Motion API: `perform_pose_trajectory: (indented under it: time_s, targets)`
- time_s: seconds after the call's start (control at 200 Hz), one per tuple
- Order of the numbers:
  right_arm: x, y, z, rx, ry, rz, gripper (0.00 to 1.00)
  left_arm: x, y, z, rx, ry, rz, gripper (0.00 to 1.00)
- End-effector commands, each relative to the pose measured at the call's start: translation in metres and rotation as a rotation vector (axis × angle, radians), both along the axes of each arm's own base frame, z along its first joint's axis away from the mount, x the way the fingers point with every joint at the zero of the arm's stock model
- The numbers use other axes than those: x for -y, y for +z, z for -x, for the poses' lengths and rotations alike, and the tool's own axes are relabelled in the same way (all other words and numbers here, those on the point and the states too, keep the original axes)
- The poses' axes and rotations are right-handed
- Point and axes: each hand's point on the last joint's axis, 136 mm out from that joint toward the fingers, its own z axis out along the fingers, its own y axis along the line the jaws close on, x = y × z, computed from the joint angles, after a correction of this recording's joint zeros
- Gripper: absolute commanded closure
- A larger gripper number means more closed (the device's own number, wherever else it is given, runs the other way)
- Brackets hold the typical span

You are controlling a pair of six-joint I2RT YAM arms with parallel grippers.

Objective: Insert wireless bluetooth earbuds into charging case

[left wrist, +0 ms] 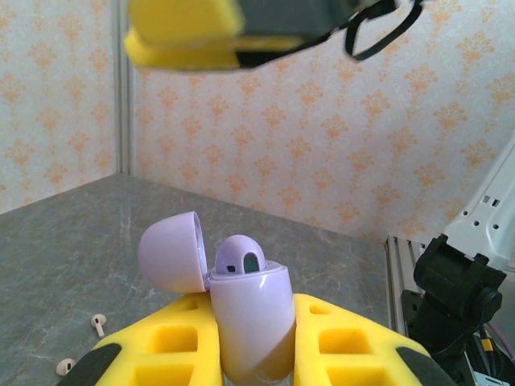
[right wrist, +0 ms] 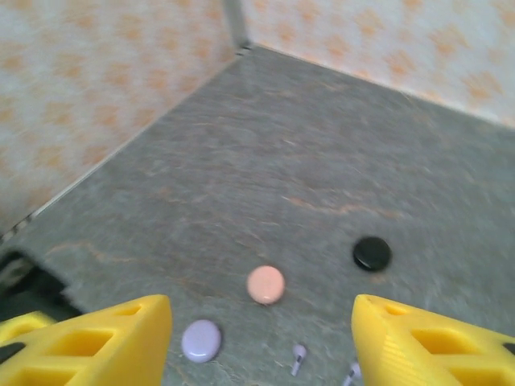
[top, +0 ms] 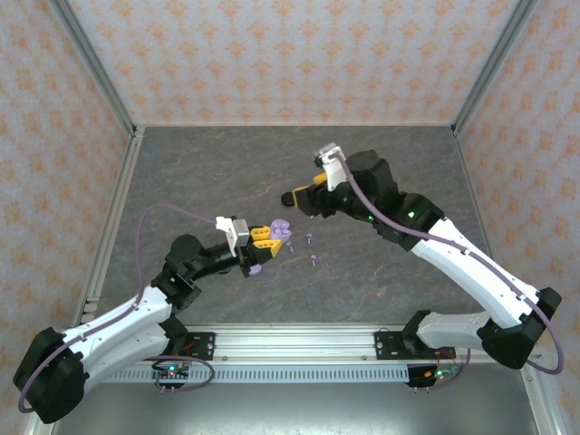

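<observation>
At my left, my left gripper (top: 270,237) clamped on the open lavender plastic charging case (left wrist: 249,322), its base hidden between yellow fingers (left wrist: 346,338), three tiny pale stemmed earbuds (top: 309,238) (top: 314,260) on the grey marbled table (top: 227,163) near it, my right gripper (right wrist: 261,326) spread wide, blurred round discs (right wrist: 265,284) ahead.

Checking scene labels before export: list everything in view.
charging case: 1, lavender, lid open, held up between the left gripper's fingers
earbuds: 3, pale, loose on the table just right of the case in the top view
round discs: 3, black, pink and lavender, on the table ahead of the right gripper
table: 1, grey stone pattern
walls: pale with an orange pattern, around the table
left gripper: yellow fingers, shut on the case
right gripper: yellow fingers, open, holding nothing
</observation>
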Motion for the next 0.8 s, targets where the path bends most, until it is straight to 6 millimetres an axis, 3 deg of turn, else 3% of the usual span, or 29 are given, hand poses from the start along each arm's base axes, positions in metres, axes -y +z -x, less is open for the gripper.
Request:
perform_pose_trajectory:
  time_s: [0.0,0.145,0.4,0.626,0.796]
  targets:
    - [0.032,-0.057,-0.008,-0.242,-0.186,0.015,0.42,-0.002,0.033,0.007,0.102,-0.005,0.055,1.00]
    - [0.050,-0.116,-0.011,-0.418,-0.306,0.054,0.43,-0.004,0.039,0.011,0.121,-0.006,0.066,1.00]
    - [0.045,-0.213,0.004,-0.702,-0.335,0.226,0.53,-0.004,0.041,0.012,0.129,-0.010,0.068,1.00]
    - [0.027,-0.261,0.015,-0.793,-0.307,0.334,0.55,-0.004,0.039,0.013,0.131,-0.007,0.062,1.00]
    - [0.017,-0.284,0.019,-0.833,-0.299,0.375,0.57,-0.005,0.037,0.012,0.129,-0.003,0.058,1.00]
